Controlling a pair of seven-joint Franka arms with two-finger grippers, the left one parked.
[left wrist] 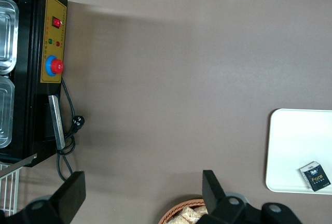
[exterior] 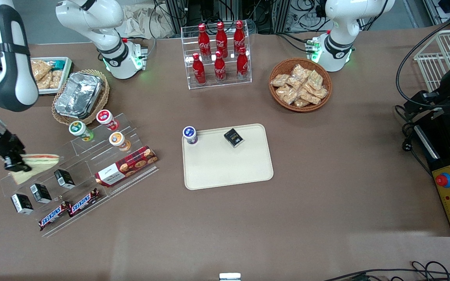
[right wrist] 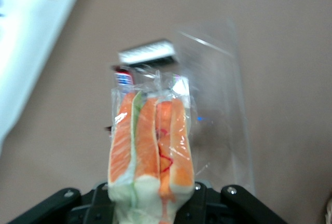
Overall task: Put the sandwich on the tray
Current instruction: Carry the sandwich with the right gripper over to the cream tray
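Wrist view alone shows sandwich (right wrist: 150, 146) filling, fingers (exterior: 14, 164) clamped on it; front shows tray (exterior: 229, 171) well apart

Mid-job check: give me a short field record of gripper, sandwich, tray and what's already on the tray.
gripper: right arm's gripper, above the clear tiered display stand at the working arm's end of the table
jaws: shut on the sandwich
sandwich: sandwich held, lifted, still wrapped
tray: tray at mid-table, flat
on tray: blue-lidded cup at one corner, small black box
sandwich on tray: not yet
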